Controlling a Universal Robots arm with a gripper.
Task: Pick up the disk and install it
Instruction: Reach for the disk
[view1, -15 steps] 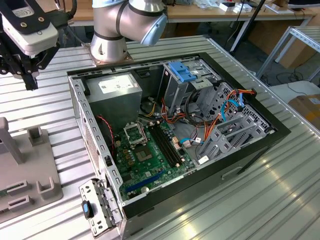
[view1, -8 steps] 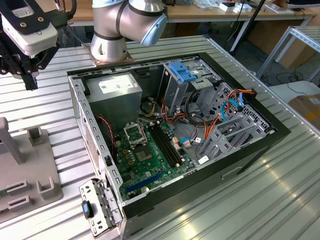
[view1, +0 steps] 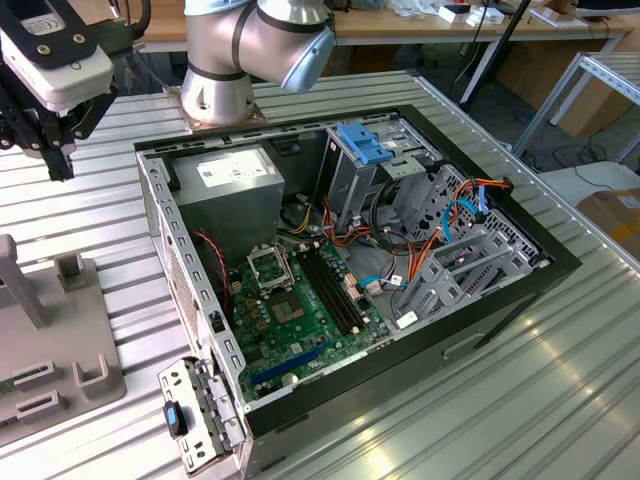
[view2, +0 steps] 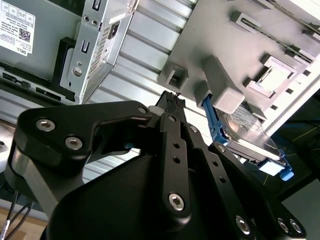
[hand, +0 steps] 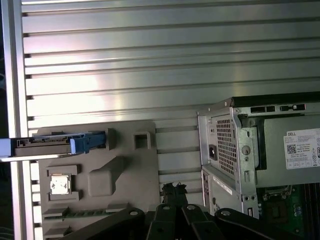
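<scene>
Hand: we see the hand (hand: 173, 189) pressed together on nothing, hanging over the bare table (hand: 150, 60) in the gap between the grey holder (hand: 100, 180) and the computer case (view1: 170, 230).
Disk: the disk (hand: 45, 146) stands on edge in a slot at one corner of the holder (its blue frame shows plainly in both wrist views), apart from the hand.
Computer case: open, lying on the table beside the holder, with its green board (view1: 300, 310) uncovered.
</scene>
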